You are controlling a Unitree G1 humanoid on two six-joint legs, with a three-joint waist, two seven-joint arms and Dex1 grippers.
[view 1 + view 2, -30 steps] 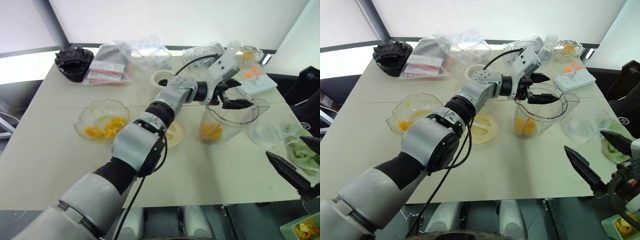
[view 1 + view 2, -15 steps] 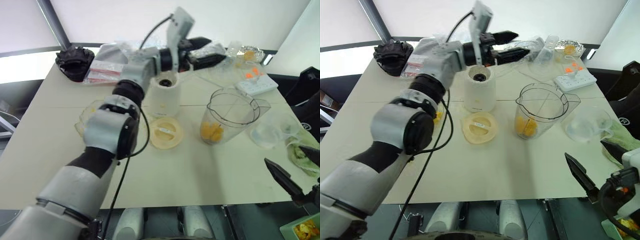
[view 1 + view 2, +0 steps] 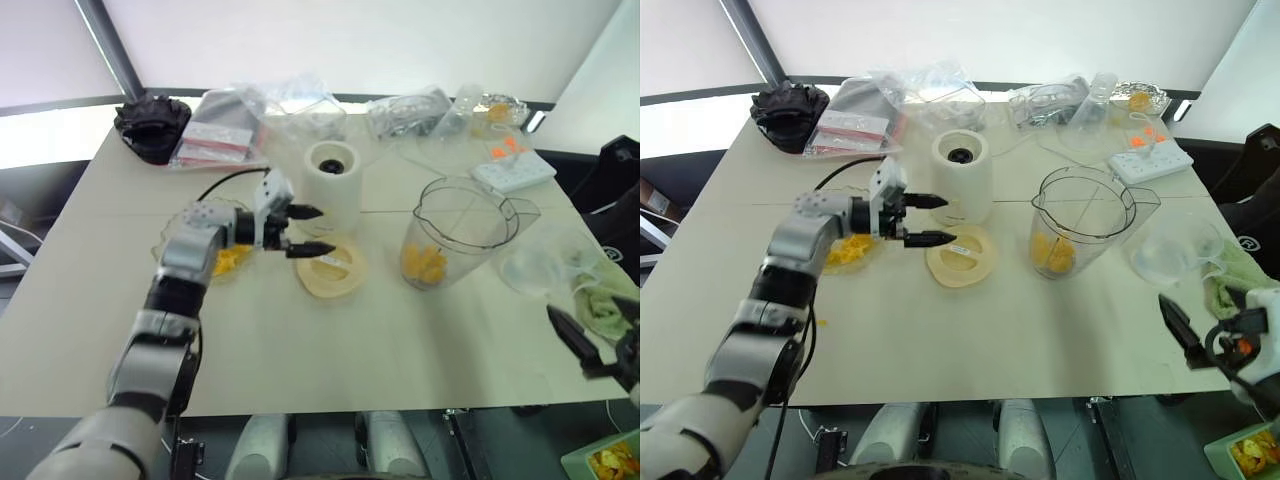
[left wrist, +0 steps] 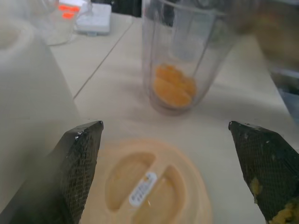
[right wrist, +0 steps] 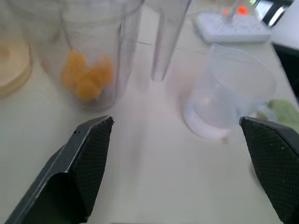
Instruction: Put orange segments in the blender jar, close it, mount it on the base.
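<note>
The clear blender jar (image 3: 462,232) stands upright and uncovered right of centre, with several orange segments (image 3: 424,264) at its bottom. To its left is the white base (image 3: 332,186), its dark socket facing up. My left gripper (image 3: 927,220) is open, pointing right, low beside the base and over the near-left edge of the cream lid (image 3: 331,269). Bits of orange pulp stick to one of its fingers (image 4: 275,210). Behind it, my left arm partly covers a glass bowl (image 3: 843,251) that holds more segments. My right gripper (image 5: 176,120) hangs open at the table's front right corner, empty.
A small clear plastic cup (image 3: 536,268) sits right of the jar. A white box with orange marks (image 3: 512,166) lies at the back right, with plastic bags (image 3: 222,134) and a black object (image 3: 148,122) along the back. A green cloth (image 3: 606,310) lies at the right edge.
My left arm has swung away from the jar's mouth, passed over the base and come down to the left, beside the base and over the lid. My right gripper has drifted slightly right and down.
</note>
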